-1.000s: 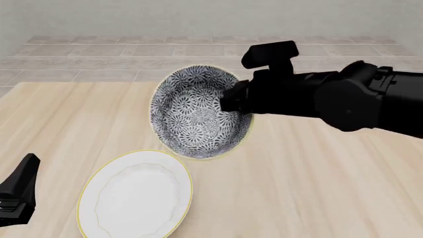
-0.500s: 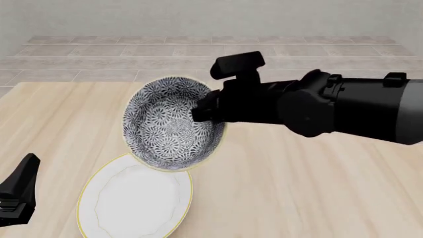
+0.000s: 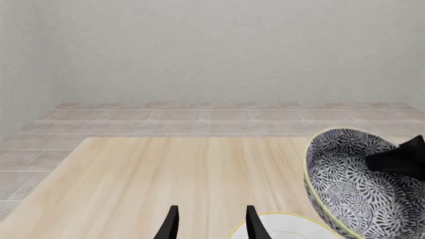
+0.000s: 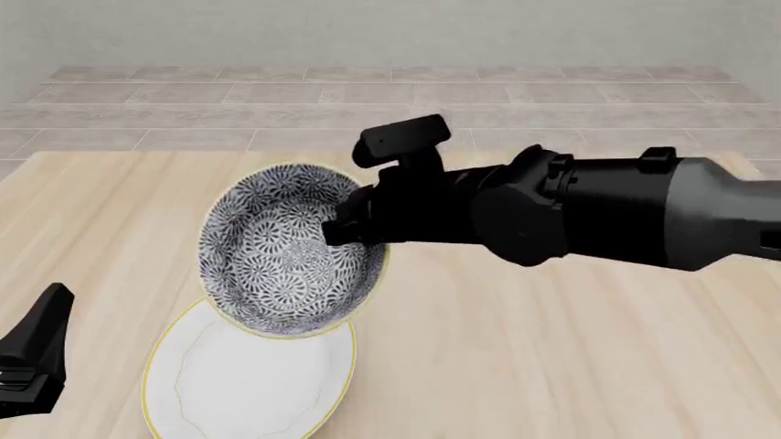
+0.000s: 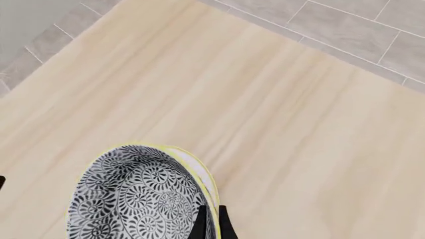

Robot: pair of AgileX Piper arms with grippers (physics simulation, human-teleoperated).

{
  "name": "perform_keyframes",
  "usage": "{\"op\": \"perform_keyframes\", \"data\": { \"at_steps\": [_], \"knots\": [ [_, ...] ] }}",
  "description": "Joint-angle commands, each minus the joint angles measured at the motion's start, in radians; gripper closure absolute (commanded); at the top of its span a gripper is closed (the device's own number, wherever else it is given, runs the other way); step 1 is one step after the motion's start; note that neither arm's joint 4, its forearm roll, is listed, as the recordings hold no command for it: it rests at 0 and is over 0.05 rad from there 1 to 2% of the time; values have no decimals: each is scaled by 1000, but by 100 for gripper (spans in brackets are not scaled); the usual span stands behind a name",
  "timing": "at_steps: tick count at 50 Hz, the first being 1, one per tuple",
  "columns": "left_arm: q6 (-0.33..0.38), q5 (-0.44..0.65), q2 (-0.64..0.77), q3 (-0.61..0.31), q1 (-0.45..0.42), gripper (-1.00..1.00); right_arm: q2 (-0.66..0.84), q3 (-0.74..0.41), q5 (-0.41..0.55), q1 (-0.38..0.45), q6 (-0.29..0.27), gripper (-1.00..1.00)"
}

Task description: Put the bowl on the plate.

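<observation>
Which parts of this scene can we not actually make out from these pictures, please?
- Front view: the far part of the plate is covered by the bowl, so whether they touch is unclear.
- Front view: the left gripper is cut off by the edge.
- Left wrist view: bowl and plate are cut off by the edges.

plate (image 4: 219,393) far edge hidden under bowl (image 4: 287,256)
</observation>
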Motion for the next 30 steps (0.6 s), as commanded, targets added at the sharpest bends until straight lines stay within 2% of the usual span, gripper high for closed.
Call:
{"op": "perform_keyframes", "data": {
  "at_steps": [1,30],
  "knots": [
    [0,0,0,0,0,-100,33,-12,-12,21,10,100],
    [0,0,0,0,0,-100,105,-54,-28,72,20,100]
  ]
}}
